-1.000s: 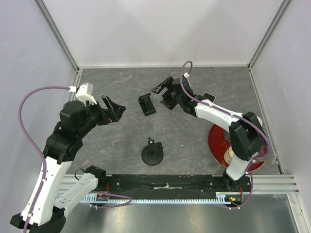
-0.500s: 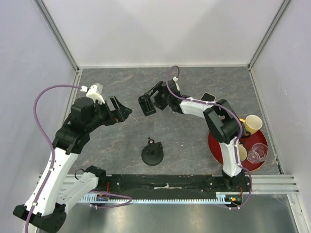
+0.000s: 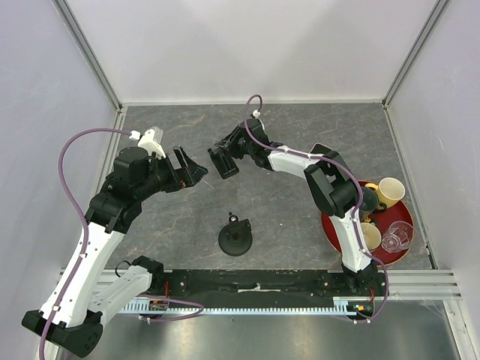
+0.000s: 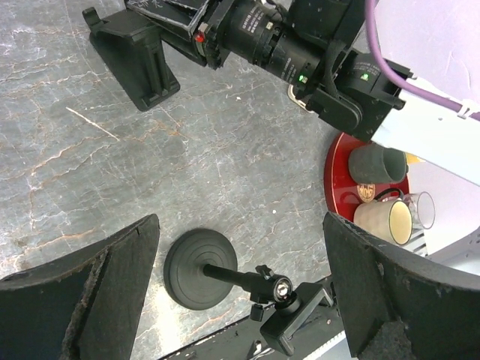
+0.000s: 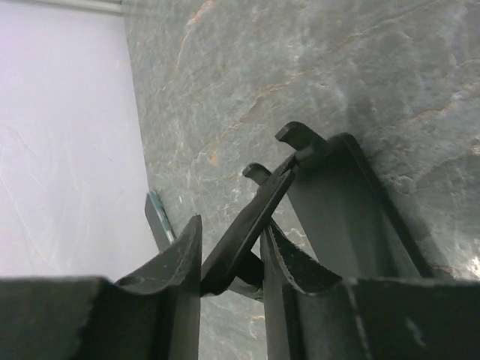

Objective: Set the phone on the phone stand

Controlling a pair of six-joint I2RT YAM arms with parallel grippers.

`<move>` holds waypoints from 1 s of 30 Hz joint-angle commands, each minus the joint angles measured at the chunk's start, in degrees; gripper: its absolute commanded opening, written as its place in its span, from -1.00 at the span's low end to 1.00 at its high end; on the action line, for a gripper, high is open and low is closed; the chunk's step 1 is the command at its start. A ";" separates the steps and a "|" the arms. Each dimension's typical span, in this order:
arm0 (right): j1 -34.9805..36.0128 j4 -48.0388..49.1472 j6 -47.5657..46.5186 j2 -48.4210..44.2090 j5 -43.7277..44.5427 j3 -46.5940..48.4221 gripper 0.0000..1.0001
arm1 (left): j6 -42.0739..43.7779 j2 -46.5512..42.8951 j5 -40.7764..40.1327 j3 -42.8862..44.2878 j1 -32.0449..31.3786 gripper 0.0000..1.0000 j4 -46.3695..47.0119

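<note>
Starting at the right end effector (image 5: 232,229), its fingers are seen closed on a thin black panel of the phone stand (image 4: 139,60), close to the two small hooks of the stand's lip. In the wrist view the panel is pinched edge-on between them. The stand is rested on the surface (image 3: 300,217) and, as far as can be judged, is not yet fully propped open.

The left end effector (image 3: 192,166) is held wide open and empty, just to the left of the stand and above the surface.

The phone (image 3: 320,148) is found lying flat to the right of the stand, well apart from it and partly hidden by the right arm. It is touched by neither end effector.

Nearer the arm bases than the stand, a round-based mount (image 3: 235,238) with a clamp head is stood upright. A red tray (image 3: 327,221) of cups is set far to the stand's right.

The task is judged to be at an early stage. The stand appears to be being set up, and the phone has yet to be grasped, carried across and seated against the hooks.
</note>
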 commanded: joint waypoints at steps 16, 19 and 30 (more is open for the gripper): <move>-5.37 -50.61 -79.34 2.34 -44.08 20.34 -1.00 | 1.72 3.23 5.88 -2.61 -0.01 0.89 3.87; -5.90 -55.80 -85.60 2.16 -45.93 19.80 -0.92 | 1.20 4.46 6.50 -3.22 -0.01 0.89 5.36; -5.90 -47.56 -75.60 -5.38 -26.78 16.47 0.59 | 4.44 10.08 14.23 -2.53 -0.01 0.87 8.00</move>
